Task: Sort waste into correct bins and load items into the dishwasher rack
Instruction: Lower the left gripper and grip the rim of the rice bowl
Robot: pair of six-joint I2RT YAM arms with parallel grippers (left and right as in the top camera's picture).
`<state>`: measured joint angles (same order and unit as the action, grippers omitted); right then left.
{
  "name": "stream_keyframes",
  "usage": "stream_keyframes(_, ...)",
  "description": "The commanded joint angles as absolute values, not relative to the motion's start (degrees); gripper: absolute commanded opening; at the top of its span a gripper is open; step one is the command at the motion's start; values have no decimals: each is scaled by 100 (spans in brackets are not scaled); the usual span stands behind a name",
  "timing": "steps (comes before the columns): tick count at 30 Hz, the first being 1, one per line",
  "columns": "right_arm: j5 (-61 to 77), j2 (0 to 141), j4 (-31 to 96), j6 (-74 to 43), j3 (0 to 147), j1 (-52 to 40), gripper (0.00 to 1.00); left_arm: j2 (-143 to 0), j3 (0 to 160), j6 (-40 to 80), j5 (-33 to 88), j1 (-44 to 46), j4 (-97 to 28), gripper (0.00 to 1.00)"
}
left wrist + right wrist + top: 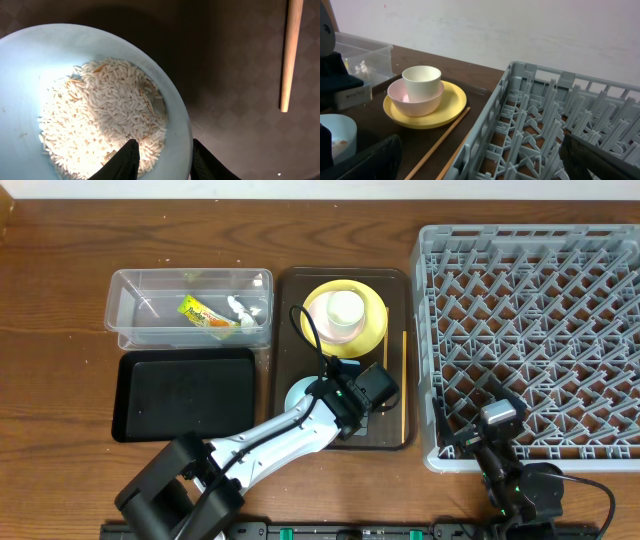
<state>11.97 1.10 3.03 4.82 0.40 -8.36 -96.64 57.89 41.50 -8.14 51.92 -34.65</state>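
My left gripper (162, 147) is part open astride the rim of the light blue bowl (30, 65), one finger inside on the white rice (105, 115), one outside. The bowl (297, 393) sits at the front of the brown serving tray (290, 330). Behind it the white cup (344, 308) stands in the pink bowl (400, 97) on the yellow plate (372, 330). Chopsticks (404, 375) lie along the tray's right side. The wrapper (205, 313) and tissue (240, 310) lie in the clear tub (130, 315). My right gripper (480, 150) is open and empty over the grey rack's (540, 330) front left corner.
The black tray (185, 392) lies in front of the clear tub, left of the serving tray. The rack's left wall (490, 125) stands close to the chopsticks (440, 142). My left arm crosses the table's front toward the serving tray.
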Motion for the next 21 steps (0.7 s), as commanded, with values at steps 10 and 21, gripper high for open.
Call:
stream_keyframes(10, 1205, 91, 322, 475, 32, -832, 99, -9642, 5819, 4056, -1015, 5205, -3199, 35)
stream_keyframes(21, 1205, 93, 322, 475, 32, -832, 99, -9644, 5819, 4058, -1013, 5205, -3142, 34)
